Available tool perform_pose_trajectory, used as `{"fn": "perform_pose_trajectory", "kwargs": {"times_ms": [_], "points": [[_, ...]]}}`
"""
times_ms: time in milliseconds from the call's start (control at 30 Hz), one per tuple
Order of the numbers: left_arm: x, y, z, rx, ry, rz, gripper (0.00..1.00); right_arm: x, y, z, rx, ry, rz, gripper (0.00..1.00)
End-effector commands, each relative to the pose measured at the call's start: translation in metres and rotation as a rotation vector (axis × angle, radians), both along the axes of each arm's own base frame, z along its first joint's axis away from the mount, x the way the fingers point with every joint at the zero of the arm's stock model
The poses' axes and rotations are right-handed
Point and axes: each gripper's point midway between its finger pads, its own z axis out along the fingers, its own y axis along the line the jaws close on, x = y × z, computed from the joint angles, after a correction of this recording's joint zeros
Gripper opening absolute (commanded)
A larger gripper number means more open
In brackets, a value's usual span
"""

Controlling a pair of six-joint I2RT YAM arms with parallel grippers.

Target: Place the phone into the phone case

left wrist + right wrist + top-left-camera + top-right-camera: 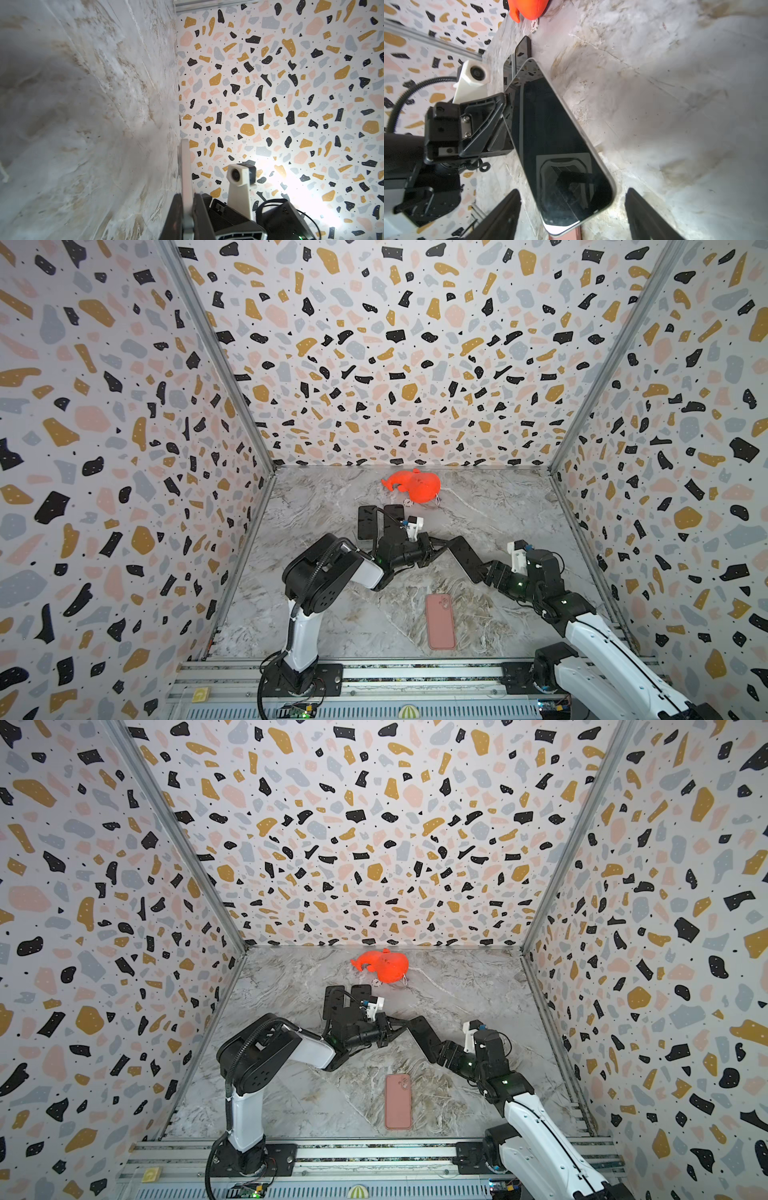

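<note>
Right wrist view: fingers [506,214] of your right gripper [573,191] are spread either side of the phone [556,135], not clamped yet. The left gripper [506,106] pinches its opposite edge, holding it off the worktop [675,104]. You'll want to close squarely before releasing left. The pink phone case [440,622] lies flat, lower centre in both top views.

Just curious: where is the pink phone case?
In both top views the pink phone case lies flat on the marble table, near its front edge, about midway across.
</note>
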Motion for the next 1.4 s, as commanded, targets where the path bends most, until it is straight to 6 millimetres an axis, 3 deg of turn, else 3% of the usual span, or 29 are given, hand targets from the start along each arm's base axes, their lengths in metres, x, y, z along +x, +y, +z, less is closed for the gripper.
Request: {"fn": "perform_pose_trajectory", "kwargs": {"times_ms": [0, 233, 667, 967, 1233, 1367], "points": [[0.002, 0.006, 0.054, -0.152, -0.106, 0.018, 0.0, -0.002, 0.01, 0.019, 0.155, -0.019, 0.03, 0.8], [0.004, 0.011, 0.06, -0.176, -0.112, 0.048, 0.0, -0.005, 0.017, 0.027, 0.335, -0.044, 0.045, 0.78], [0.003, 0.016, 0.068, -0.224, -0.11, 0.061, 0.0, 0.006, 0.018, 0.054, 0.455, -0.153, 0.033, 0.49], [0.0, 0.018, 0.061, -0.207, -0.105, 0.062, 0.0, 0.011, 0.008, 0.06, 0.462, -0.179, 0.002, 0.22], [-0.003, 0.02, 0.051, -0.123, -0.13, 0.062, 0.16, 0.012, 0.002, 0.061, 0.446, -0.179, -0.012, 0.05], [-0.009, 0.026, 0.039, -0.044, -0.146, 0.056, 0.39, 0.014, -0.001, 0.064, 0.429, -0.176, -0.014, 0.02]]}}
